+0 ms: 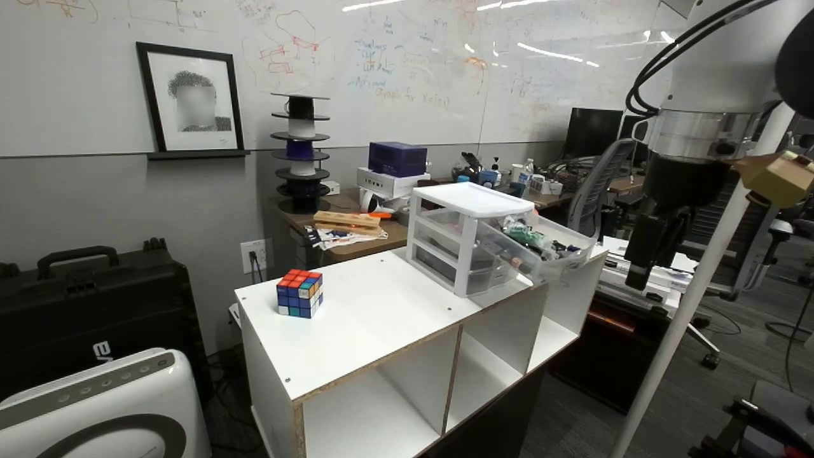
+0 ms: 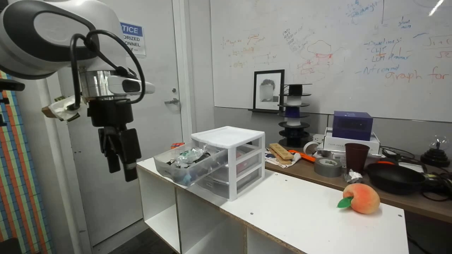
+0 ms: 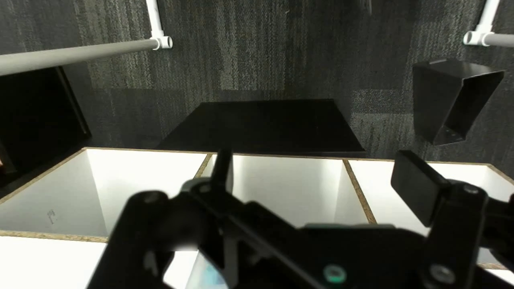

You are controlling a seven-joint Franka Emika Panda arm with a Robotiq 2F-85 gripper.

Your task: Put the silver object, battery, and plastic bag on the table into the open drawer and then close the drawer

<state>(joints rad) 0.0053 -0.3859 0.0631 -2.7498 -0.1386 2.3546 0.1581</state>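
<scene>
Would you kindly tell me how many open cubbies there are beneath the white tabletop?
3, in one row under the tabletop: in an exterior view, the left cubby, the middle cubby and the right cubby. None seems hidden.

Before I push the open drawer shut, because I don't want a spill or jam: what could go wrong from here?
Crumpled clear plastic is heaped in the drawer, so it might catch going in. The three-drawer unit stands on the white table with no fastening visible; a push could slide the whole thing. The hand hangs open in front of the drawer, so an off-centre push may jam it.
</scene>
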